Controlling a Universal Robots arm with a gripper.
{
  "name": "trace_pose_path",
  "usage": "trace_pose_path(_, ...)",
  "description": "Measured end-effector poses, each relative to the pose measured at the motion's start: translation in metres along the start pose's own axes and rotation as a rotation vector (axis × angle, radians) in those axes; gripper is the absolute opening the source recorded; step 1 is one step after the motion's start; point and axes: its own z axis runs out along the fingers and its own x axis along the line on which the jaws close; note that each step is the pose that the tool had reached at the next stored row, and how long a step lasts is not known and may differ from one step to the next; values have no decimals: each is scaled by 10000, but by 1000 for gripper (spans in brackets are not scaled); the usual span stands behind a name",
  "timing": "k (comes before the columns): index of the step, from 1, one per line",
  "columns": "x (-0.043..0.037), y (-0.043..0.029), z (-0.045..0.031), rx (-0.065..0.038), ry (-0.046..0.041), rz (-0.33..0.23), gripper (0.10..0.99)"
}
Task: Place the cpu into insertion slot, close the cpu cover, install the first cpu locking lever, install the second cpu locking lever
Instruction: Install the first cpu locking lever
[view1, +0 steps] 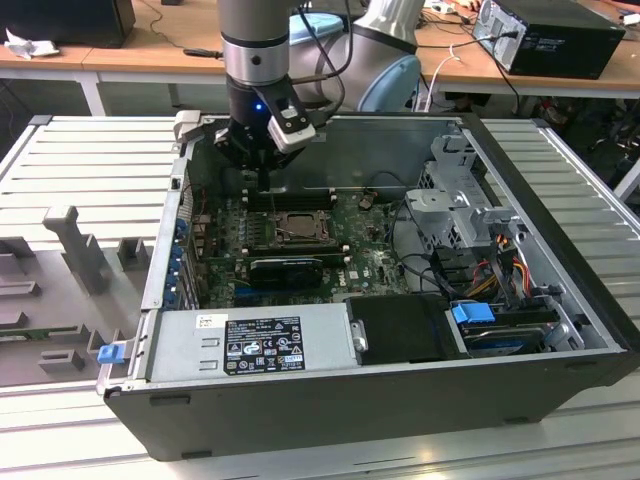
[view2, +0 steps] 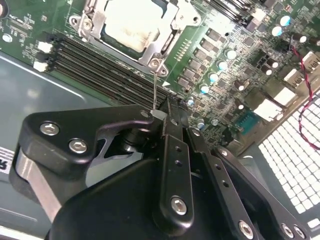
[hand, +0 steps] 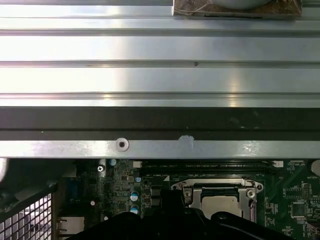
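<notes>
Down inside the open computer case (view1: 400, 400), with the gripper (view1: 262, 172) low over the green motherboard (view1: 370, 255), just at the far edge of the insertion slot (view1: 297, 227) in the exterior view. Closer in on the second wrist view: fingertips (view2: 159, 115) pressed all but together, pinching the free end of a thin wire locking lever (view2: 156, 87), nothing else in the grasp. Tracing that lever from the gripper (view2: 164, 114) straight to a screwed corner of the socket frame. And there, seated in the slot, the cpu (view2: 131, 22), pale and flat, ringed by the cpu cover (view2: 172, 22) lying flat around it. Near the gripper, then, but not in it: apart from the fingertips by the lever's length, with a row of dark memory slots (view2: 100, 70) in between. Likewise in the first wrist view, the cpu (hand: 222, 204) showing through the window of the cpu cover (hand: 250, 192), just past the dark gripper body. On the slot's near side in the exterior view, a long black card (view1: 285, 268) and a grey power supply (view1: 250, 340).
</notes>
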Motion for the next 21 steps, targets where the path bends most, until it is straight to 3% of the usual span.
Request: trace_pose_path(21,-232,2,5,0,0,1,106)
